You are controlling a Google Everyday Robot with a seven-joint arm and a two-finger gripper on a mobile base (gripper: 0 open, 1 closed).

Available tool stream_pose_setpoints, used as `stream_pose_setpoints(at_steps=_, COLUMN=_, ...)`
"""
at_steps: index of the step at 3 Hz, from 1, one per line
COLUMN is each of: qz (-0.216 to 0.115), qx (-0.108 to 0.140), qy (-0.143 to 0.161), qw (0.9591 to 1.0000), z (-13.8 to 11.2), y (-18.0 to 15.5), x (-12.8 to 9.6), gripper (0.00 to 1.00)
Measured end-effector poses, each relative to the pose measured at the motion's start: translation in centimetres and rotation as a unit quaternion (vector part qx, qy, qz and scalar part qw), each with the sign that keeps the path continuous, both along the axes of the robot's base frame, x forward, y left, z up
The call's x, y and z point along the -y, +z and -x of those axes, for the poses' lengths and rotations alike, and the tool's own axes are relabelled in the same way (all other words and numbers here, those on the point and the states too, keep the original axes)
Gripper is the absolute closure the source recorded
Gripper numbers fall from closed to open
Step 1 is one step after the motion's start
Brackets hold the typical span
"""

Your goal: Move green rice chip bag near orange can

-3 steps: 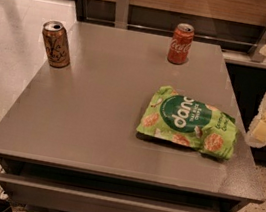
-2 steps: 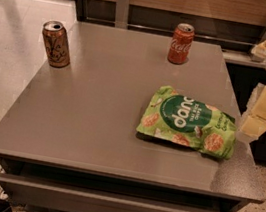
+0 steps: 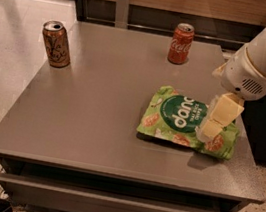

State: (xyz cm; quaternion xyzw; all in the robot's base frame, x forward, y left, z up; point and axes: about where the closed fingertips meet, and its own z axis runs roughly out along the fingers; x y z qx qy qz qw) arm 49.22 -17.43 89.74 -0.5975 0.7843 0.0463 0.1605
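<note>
The crinkly light-green snack bag (image 3: 171,117) lying on the grey counter (image 3: 89,126) carried white lowercase lettering on a dark green circle that read "dan", followed by one more letter that looked like a "g". Smaller white lines beside it were too small to read. The cream-coloured pincer (image 3: 209,131) hung over the bag's right part, just beside that lettering. The red drink can (image 3: 181,44) bore white Coca-Cola script. The brownish-orange drink can (image 3: 56,44) showed dark scribbly script that could not be read with certainty.
</note>
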Motion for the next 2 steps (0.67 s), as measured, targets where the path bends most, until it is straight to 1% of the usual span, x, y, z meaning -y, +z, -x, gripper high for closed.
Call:
stream_pose_setpoints(at_steps=1, qz=-0.046, qx=-0.021, qy=0.007, qw=0.9987, z=-0.1, y=-2.7, x=-1.7, gripper=0.0)
stream_pose_setpoints(at_steps=2, qz=-0.097, qx=-0.04, qy=0.012, qw=0.9944, z=0.5, y=-5.3, x=-3.3, gripper=0.01)
